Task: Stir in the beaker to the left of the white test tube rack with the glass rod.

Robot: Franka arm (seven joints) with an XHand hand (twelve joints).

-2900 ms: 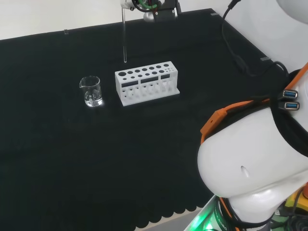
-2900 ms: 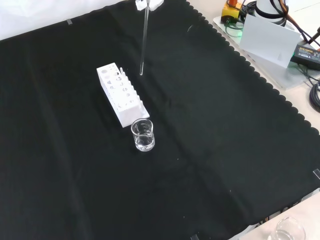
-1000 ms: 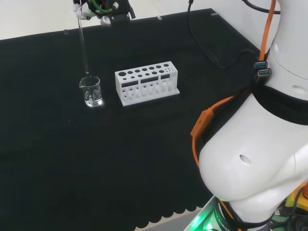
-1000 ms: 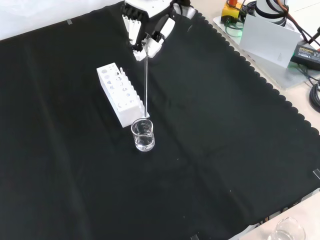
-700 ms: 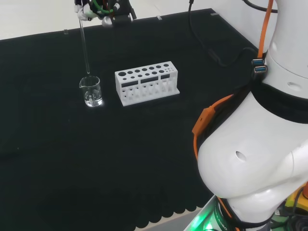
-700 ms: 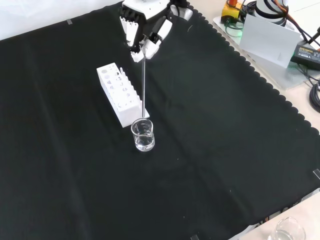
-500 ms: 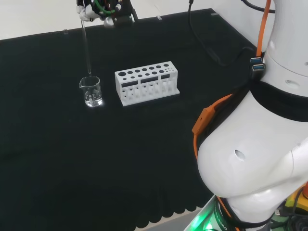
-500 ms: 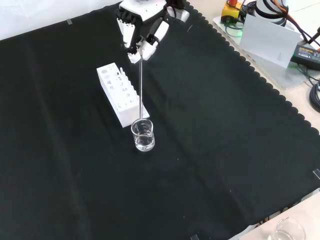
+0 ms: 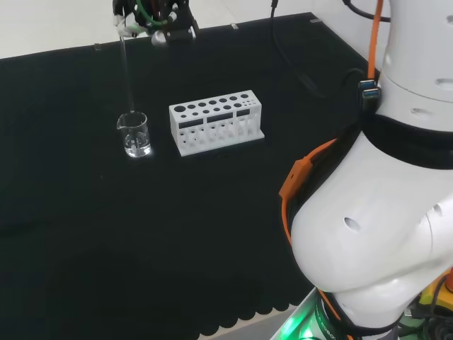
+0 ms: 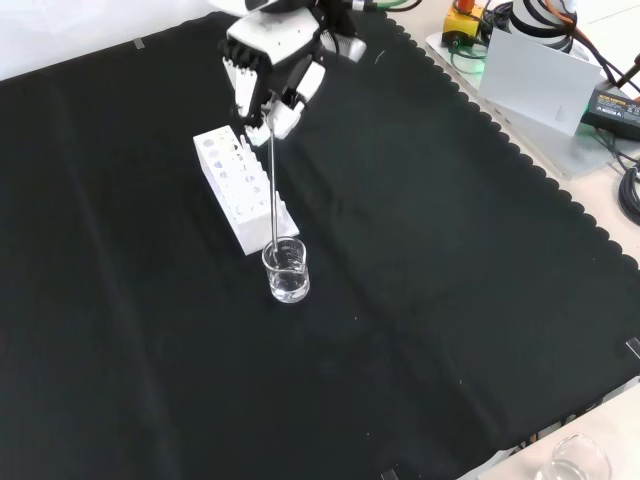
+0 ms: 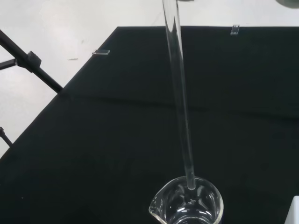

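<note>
- The robot hand (image 10: 268, 75) has its fingers curled around the top end of the glass rod (image 10: 273, 190), which hangs nearly upright.
- In the front view the beaker (image 10: 286, 270) stands on the black-clothed table (image 10: 450, 300) just at 5 o'clock of the white test tube rack (image 10: 243, 188); in the head view it sits at 9 o'clock of the rack, a narrow gap between them.
- The wrist view puts the rod's lower tip at about the level of the beaker's rim, over the mouth on the side away from the spout; whether it has gone below the rim I cannot tell.
- The beaker holds a little clear liquid at its bottom.
- My judgement: the next step is lowering the tip into the liquid, then stirring.
- Risk: the tip sits close to the rim, so a slight sideways drift while descending could catch the glass edge and tip or push the light beaker.
- Risk: going too deep could knock the rod against the bottom.
- Risk: wide stirring circles could strike the wall and slide the beaker towards the rack.
</note>
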